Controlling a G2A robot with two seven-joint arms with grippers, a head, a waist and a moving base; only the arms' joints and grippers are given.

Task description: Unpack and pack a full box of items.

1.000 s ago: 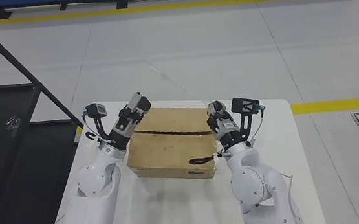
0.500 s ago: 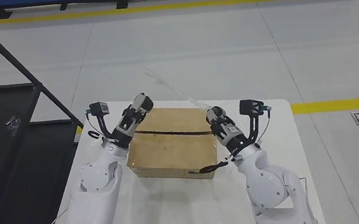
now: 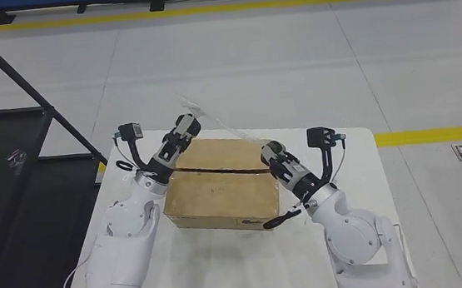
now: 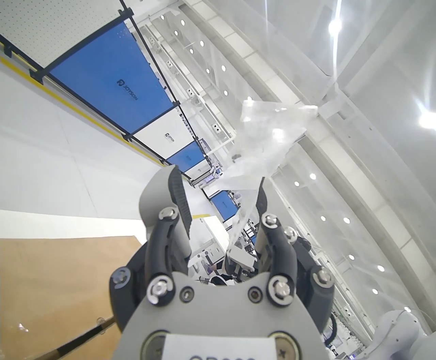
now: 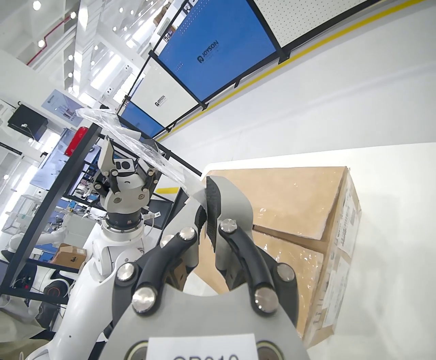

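White table [image 3: 226, 266] bears the closed cardboard box [image 3: 218, 187] at centre; a clear tape strip [image 3: 221, 122] stretches above it. Right gripper [image 5: 206, 197] pinches one end; left gripper [image 4: 218, 175] stands spread, tape brushing one finger. Unsealing step, seemingly; next, shed the tape and lift the flaps.

A white table [image 3: 226, 266] stands beside a black frame [image 3: 6, 67] (perhaps a rack).

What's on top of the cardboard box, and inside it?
The cardboard box has its flaps closed, meeting at a dark seam. A clear tape strip stretches above it, pinched by the right gripper and draped against the open left gripper. The closed flaps hide the contents.
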